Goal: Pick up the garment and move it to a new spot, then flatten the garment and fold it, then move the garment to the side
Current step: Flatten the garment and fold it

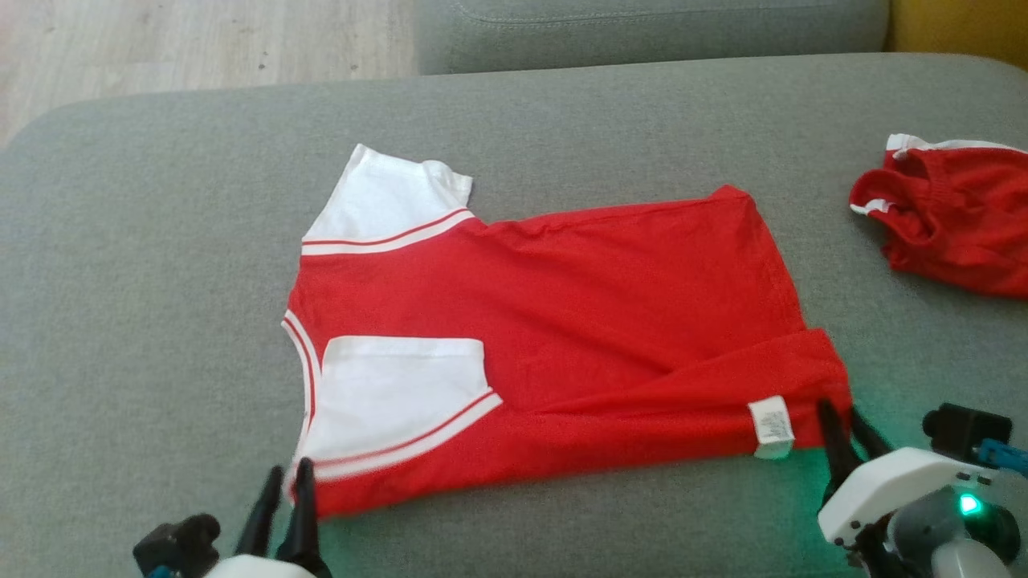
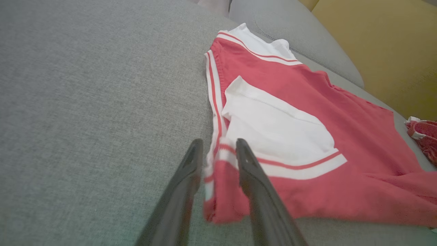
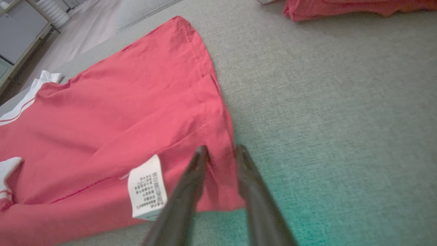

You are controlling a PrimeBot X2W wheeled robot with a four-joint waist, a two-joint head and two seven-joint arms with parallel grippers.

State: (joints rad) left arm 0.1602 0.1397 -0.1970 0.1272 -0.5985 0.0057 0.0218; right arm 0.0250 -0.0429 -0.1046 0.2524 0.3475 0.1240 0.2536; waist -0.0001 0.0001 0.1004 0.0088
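Item: red-and-white garment (image 1: 562,321), flat on grey cushion (image 1: 161,241).
Position: neck-end near corner between the left gripper (image 1: 289,470) fingers, hem corner between the right gripper (image 1: 837,413) fingers. Care label (image 1: 771,425) lies just left of the right gripper.
Grip: both narrowly parted around cloth; clamping cannot be told.
Status: apparently flattened, first fold in.
Outstanding: further folding, moving aside.

Grey fabric couch cushion (image 1: 161,241), pale wood floor (image 1: 161,48) beyond, yellow surface (image 1: 964,24) at the far corner.

The cushion (image 1: 161,281) is viewed from above by the head camera. Near corners of the garment (image 1: 562,305) are viewed closely from each wrist.
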